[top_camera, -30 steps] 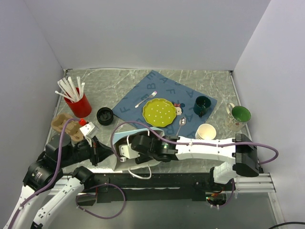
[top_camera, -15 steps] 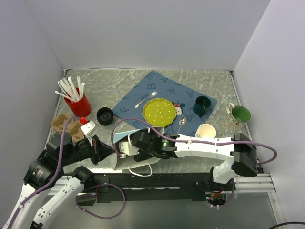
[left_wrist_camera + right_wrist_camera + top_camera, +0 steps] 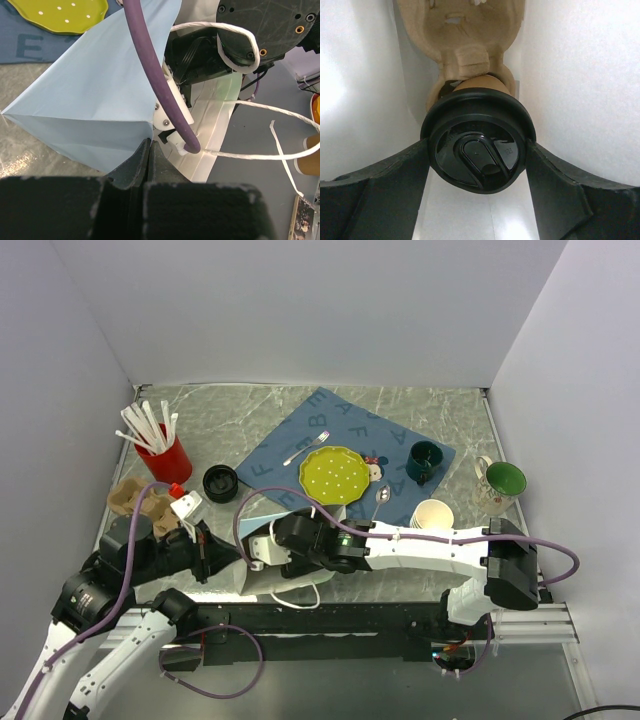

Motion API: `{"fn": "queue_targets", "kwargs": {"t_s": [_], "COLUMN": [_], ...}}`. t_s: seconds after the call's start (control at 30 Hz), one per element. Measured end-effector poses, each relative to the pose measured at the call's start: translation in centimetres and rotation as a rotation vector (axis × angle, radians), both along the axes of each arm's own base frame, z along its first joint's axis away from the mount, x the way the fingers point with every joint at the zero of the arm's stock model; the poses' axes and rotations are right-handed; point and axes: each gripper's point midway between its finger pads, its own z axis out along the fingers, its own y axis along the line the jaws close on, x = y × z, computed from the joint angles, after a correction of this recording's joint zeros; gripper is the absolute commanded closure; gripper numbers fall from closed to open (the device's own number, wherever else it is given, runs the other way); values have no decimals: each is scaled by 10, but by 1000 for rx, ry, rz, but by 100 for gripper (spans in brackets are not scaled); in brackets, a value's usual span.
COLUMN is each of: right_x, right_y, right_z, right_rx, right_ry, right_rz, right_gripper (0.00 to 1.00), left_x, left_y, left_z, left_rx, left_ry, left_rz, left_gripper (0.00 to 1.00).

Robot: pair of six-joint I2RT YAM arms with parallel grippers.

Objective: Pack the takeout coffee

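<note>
Black-lidded tan paper cup (image 3: 479,150) sat in brown pulp carrier (image 3: 465,30) inside light-blue paper bag (image 3: 85,100) | right jaws clasped cup — left jaws pinched bag | release not yet done

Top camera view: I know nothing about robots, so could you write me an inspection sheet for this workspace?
Surface: grey marbled table, blue lettered placemat on it.
Job's things: takeout coffee, black-lidded, inside the paper bag, by a cardboard carrier.
Clutter: red cup of straws, loose black lid, yellow plate, fork, spoon, teal mug, stacked paper cups, green-lined mug.
Grippers: left gripper shut, pinching the bag's edge; right gripper closed on the coffee's lid.
Cables: purple cable loops over the bag; white string handles trail beside it.
Surroundings: plain walls on three sides.
</note>
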Motion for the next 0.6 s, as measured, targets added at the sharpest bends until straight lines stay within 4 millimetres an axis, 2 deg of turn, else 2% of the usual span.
{"fn": "queue_targets", "kwargs": {"t_s": [0.07,0.2,0.27,0.6], "right_x": [0,-2,-2,-3], "right_y": [0,1,2,2], "right_z": [0,-1,-1,-1], "right_rx": [3,9,11,12], "right_ry": [2,12,16,20], "right_rz": [-1,0,1,0], "right_gripper": [12,10,0,0], "left_x": [0,0,0,2], "left_y": [0,0,0,-1], "left_z": [0,0,0,1], "left_rx": [0,0,0,2], "left_ry": [0,0,0,7], "left_rz": [0,1,1,5], "left_gripper": [99,99,99,99]}}
